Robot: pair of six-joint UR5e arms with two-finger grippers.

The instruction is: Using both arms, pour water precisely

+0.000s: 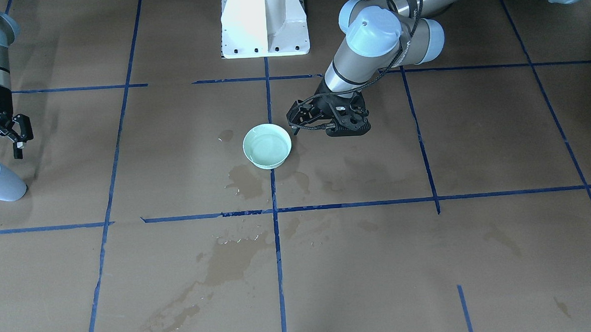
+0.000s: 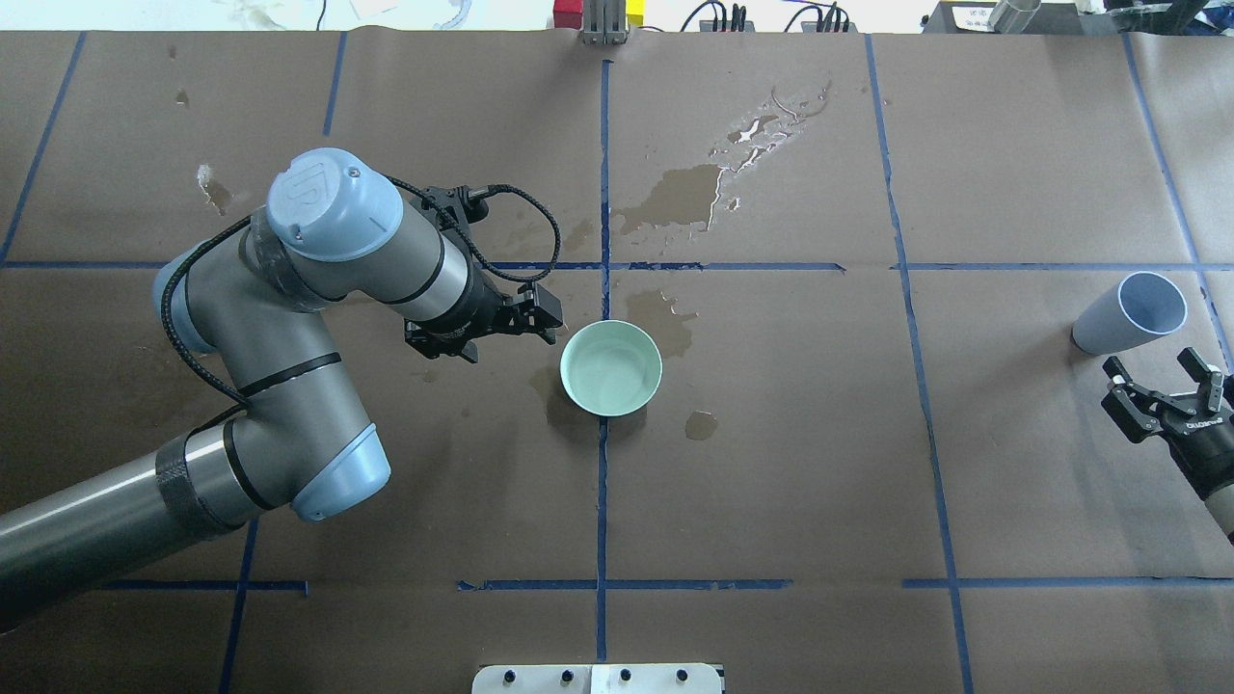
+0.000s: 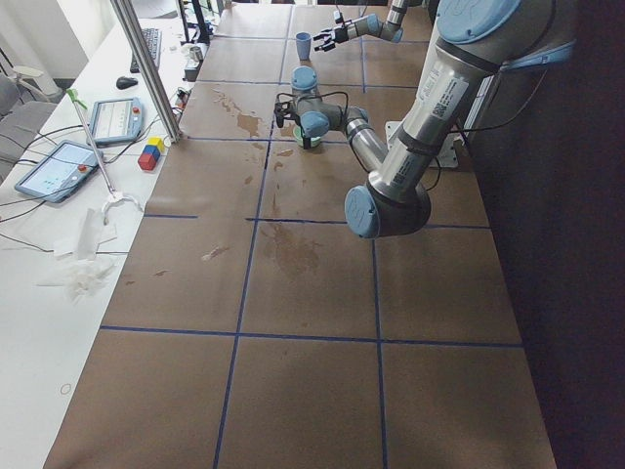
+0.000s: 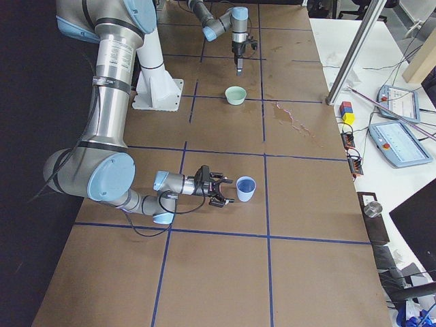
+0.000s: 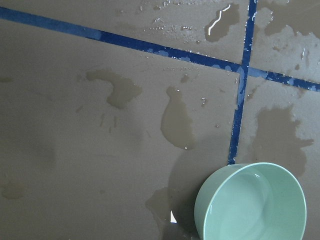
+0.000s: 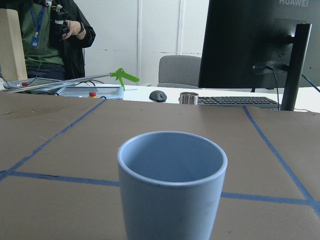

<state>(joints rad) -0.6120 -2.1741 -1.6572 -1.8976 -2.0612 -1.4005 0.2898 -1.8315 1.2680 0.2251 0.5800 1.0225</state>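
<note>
– Where is the water (image 5: 252, 207)?
– In the green bowl (image 2: 565, 376) mid-desk (image 2: 771, 463). The left wrist view shows it best. Puddles (image 2: 680, 198) lie around it.
– And the left fingers (image 2: 542, 310)?
– Just beside the bowl. They're spread open, and their own camera shows none.
– The right fingers (image 2: 1123, 386)?
– Spread and empty, near the blue cup (image 6: 172, 185), whose bottom is hidden.
</note>
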